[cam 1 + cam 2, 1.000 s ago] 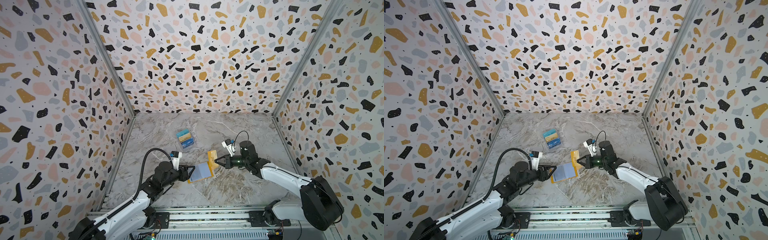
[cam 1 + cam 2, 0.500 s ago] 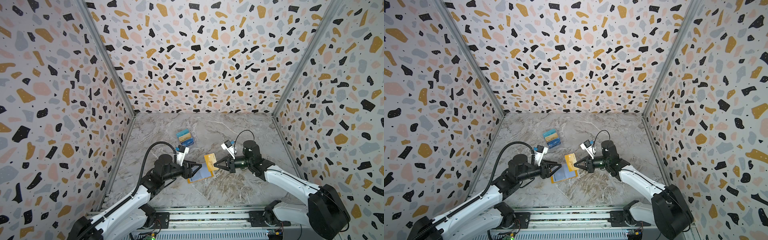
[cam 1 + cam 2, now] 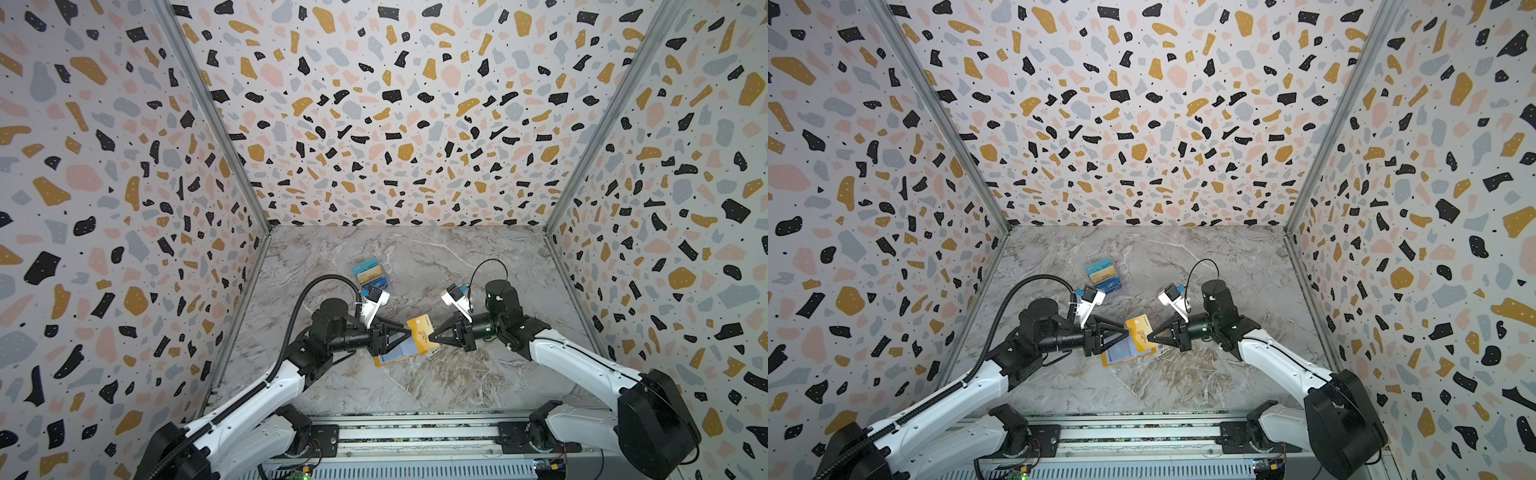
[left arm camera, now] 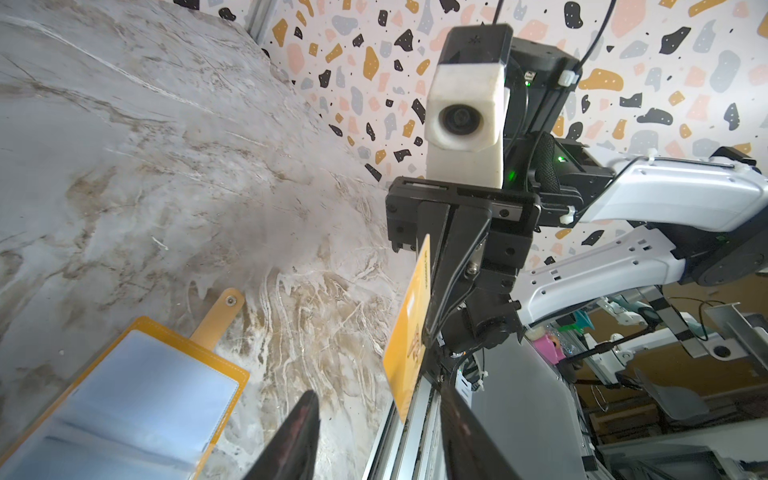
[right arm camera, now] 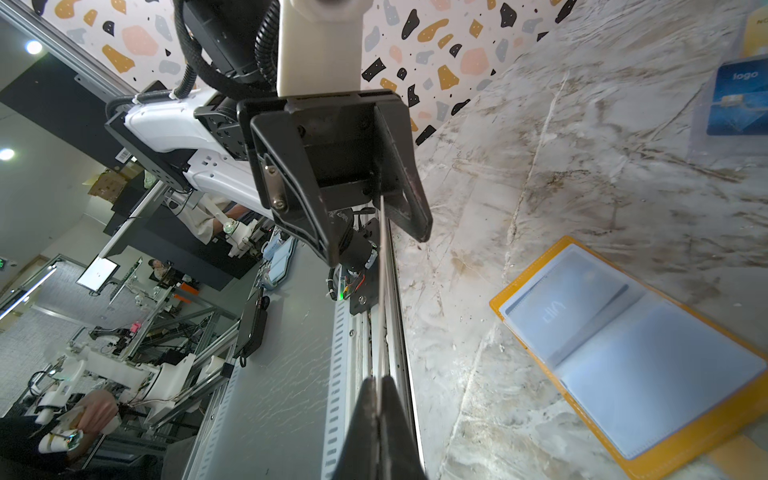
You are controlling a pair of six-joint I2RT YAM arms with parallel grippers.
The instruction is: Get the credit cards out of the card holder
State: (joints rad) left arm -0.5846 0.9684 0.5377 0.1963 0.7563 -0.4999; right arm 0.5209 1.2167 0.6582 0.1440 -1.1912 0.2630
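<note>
Right wrist: mustard card holder (image 5: 631, 353), open flat.

Right pincer (image 5: 380, 380) pinches edge-on card (image 5: 381, 291); card holder (image 5: 665, 374) lies open.

Over the middle of the grey marble-patterned tabletop (image 3: 440, 386), the left gripper (image 3: 406, 331) and the right gripper (image 3: 433, 333) point at each other, tips near. An upright gold-yellow plastic card (image 3: 419, 327) fills the gap, being passed from the right gripper to the left. Directly below lies the open mustard-yellow folding card holder (image 3: 394, 355). A clear plastic box of cards (image 3: 371, 274) stands behind the left gripper. The far, right and front stretches of tabletop are bare, and terrazzo-patterned walls (image 3: 374, 124) close three sides.
</note>
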